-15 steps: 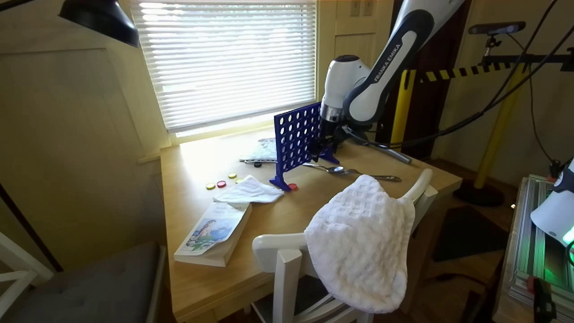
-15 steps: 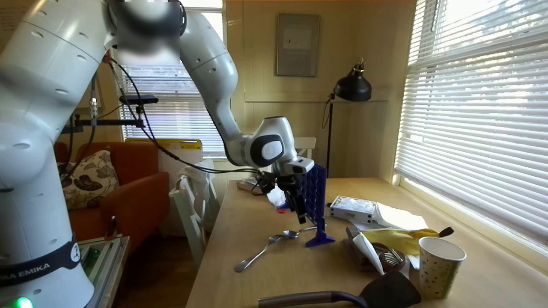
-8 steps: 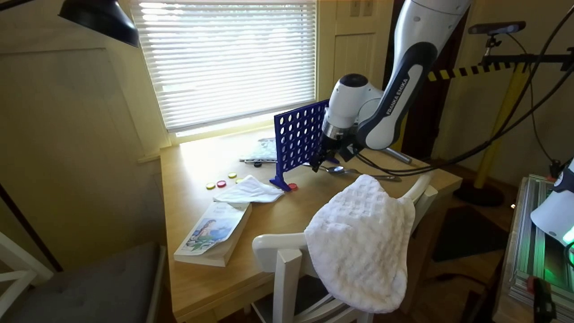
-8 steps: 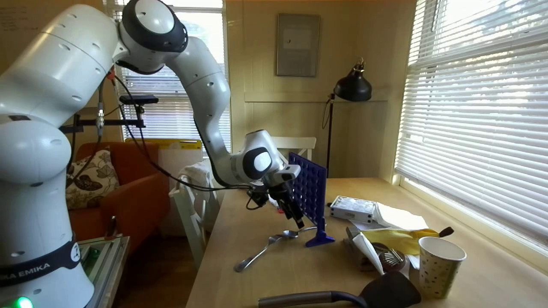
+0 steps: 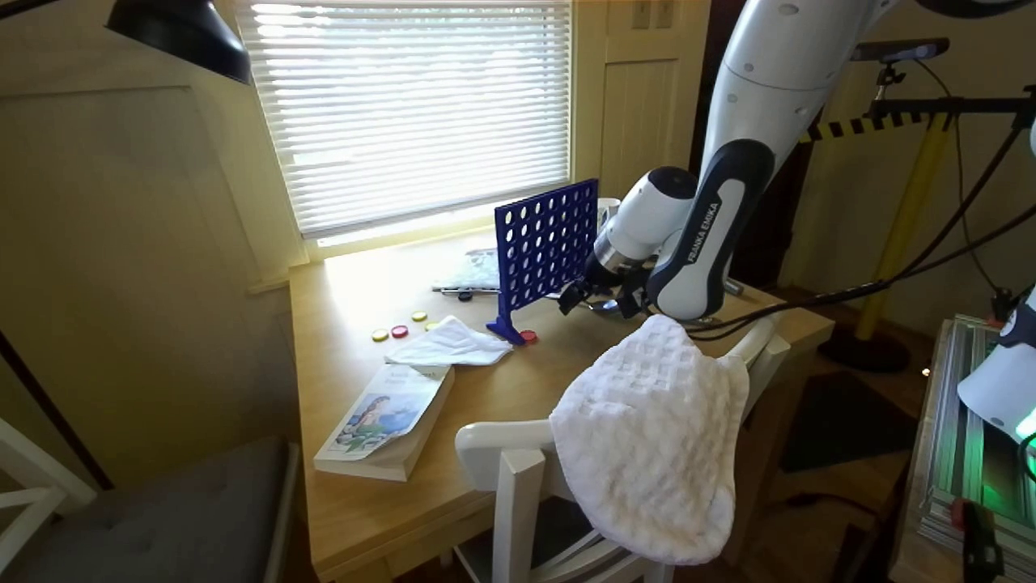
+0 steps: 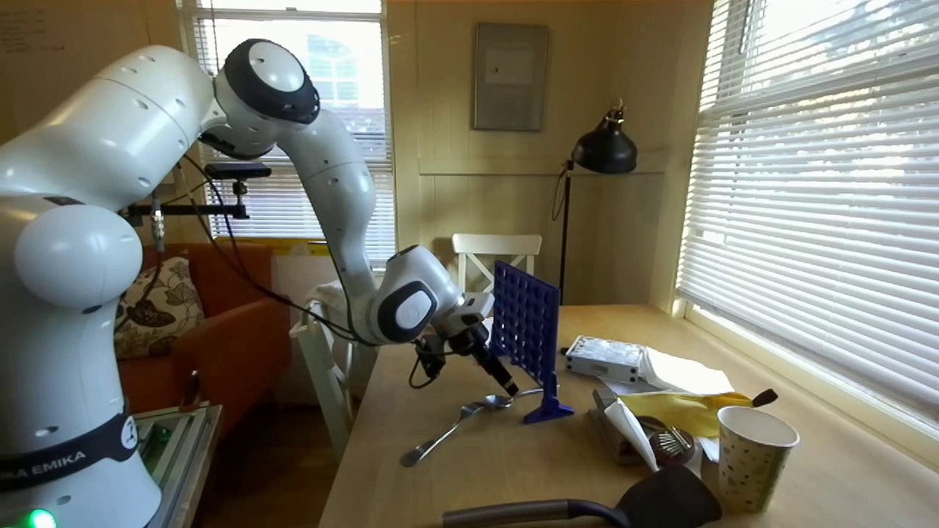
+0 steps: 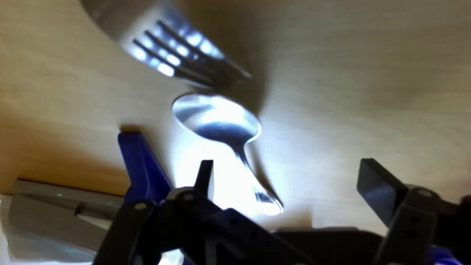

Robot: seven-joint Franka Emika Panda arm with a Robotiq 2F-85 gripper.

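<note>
My gripper [image 7: 289, 176] is open with nothing between its fingers. In an exterior view, its tips [image 6: 511, 391] are low over the table, just above a metal spoon. The spoon [image 7: 217, 119] lies on the wood, its handle reaching between the fingers in the wrist view. Its bowl also shows in an exterior view [image 6: 499, 401]. A metal fork [image 7: 176, 48] lies with its tines by the spoon's bowl; it also shows in an exterior view [image 6: 444, 438]. A blue upright game grid [image 5: 542, 247] stands beside the gripper. Its foot shows in the wrist view [image 7: 141, 165].
A chair with a white towel [image 5: 655, 437] stands at the table edge. A book [image 5: 384, 421], white cloth [image 5: 449, 344] and several discs [image 5: 399, 332] lie beyond the grid. A paper cup [image 6: 755, 455], spatula [image 6: 667, 500], yellow pouch [image 6: 678, 412] and white box [image 6: 604, 358] stand or lie nearby.
The arm has come down and back from the grid, and the wrist has tilted more. The gripper tips are now lower, close over the spoon. The objects on the table have not moved.
</note>
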